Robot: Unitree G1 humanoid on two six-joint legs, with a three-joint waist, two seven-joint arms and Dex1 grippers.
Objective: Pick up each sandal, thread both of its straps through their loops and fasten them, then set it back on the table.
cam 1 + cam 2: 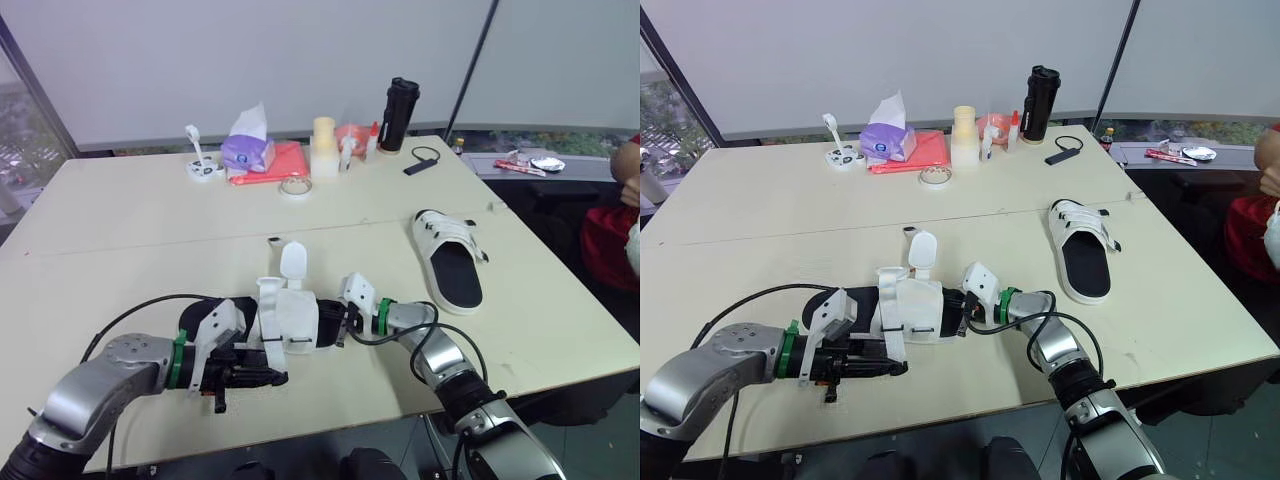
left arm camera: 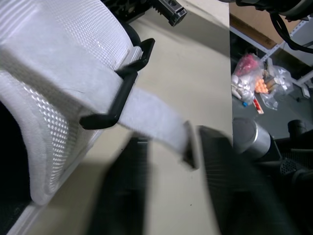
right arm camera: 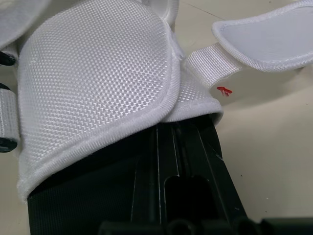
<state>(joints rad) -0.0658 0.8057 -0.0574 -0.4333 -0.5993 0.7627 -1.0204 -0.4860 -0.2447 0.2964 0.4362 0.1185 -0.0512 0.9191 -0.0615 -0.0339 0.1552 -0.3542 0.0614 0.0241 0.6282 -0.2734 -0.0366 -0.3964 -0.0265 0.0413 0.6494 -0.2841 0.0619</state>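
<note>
The first sandal (image 1: 295, 320) sits near the front edge of the table (image 1: 130, 230), between the two claws. Its long axis runs left to right, roughly parallel to that edge. The bare black footbed end points to the robot's left and the white upper lies toward the right. Whether its sole rests on the table or is raised just off it cannot be told.

The left claw (image 1: 262, 378) is at the near side of the first sandal. In the left wrist view a white strap (image 2: 151, 115) passes through a black loop (image 2: 122, 90) on the upper. The strap's free end lies between the fingers (image 2: 122, 196), which stand apart — but are closing on it. A second strap (image 1: 291, 262) with a rounded tab stands up from the far side of the upper, unfastened.

The right claw (image 1: 345, 322) meets the right end of the first sandal and reaches in under the white upper, over the black footbed. It is clenched there.

The second sandal (image 1: 452, 265) lies sole down on the right part of the table, well apart from the first. Its long axis runs near to far, with the strapped end pointing away from the robot and the open footbed end toward the front edge.

At the far edge stand a black bottle (image 1: 399, 115) and a tissue pack (image 1: 248, 145).
</note>
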